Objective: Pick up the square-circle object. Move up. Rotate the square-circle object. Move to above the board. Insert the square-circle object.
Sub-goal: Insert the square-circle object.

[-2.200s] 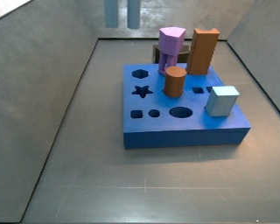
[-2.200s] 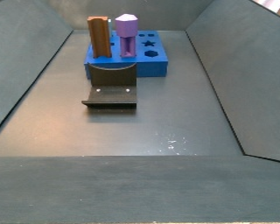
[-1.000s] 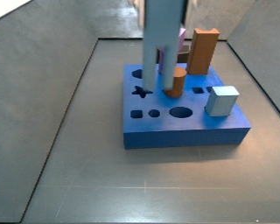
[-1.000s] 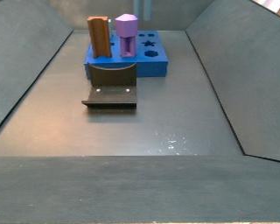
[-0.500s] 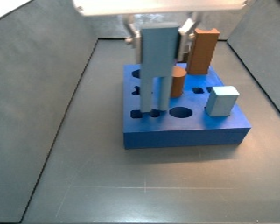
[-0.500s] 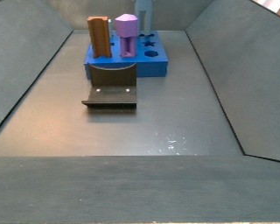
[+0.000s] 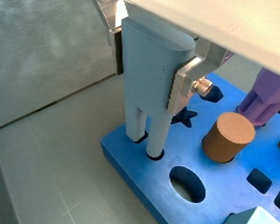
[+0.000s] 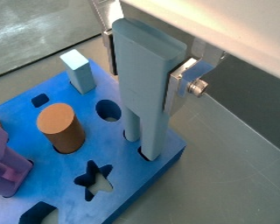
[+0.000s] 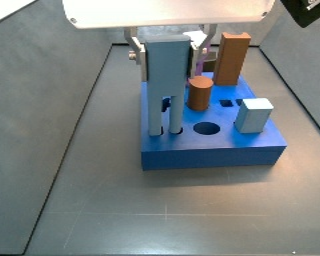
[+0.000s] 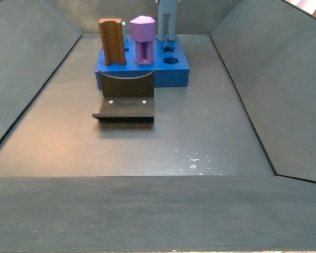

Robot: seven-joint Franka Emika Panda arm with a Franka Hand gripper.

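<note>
My gripper [image 9: 164, 52] is shut on the square-circle object [image 9: 163, 85], a tall grey-blue peg held upright over the board [image 9: 216, 150]. In both wrist views the silver fingers [image 7: 188, 80] [image 8: 184, 79] clamp the narrow side edges of the peg [image 7: 149, 74] [image 8: 143, 87]. Its two lower prongs reach the small holes at the edge of the board [image 7: 136, 162] [image 8: 38, 179]; how deep they sit I cannot tell. In a side view the peg [image 10: 168, 18] stands at the far end of the board [image 10: 174, 71].
On the board stand an orange cylinder [image 9: 200, 93], a tall brown block [image 9: 231, 58], a pale-blue cube [image 9: 254, 115] and a purple peg [image 10: 143, 40]. Star [image 8: 94, 175] and oval [image 7: 187, 184] holes lie open. The fixture [image 10: 125, 99] stands on the floor beside the board.
The gripper has come down from above with the peg. The peg's lower end has shifted towards the board's edge holes and now meets them.
</note>
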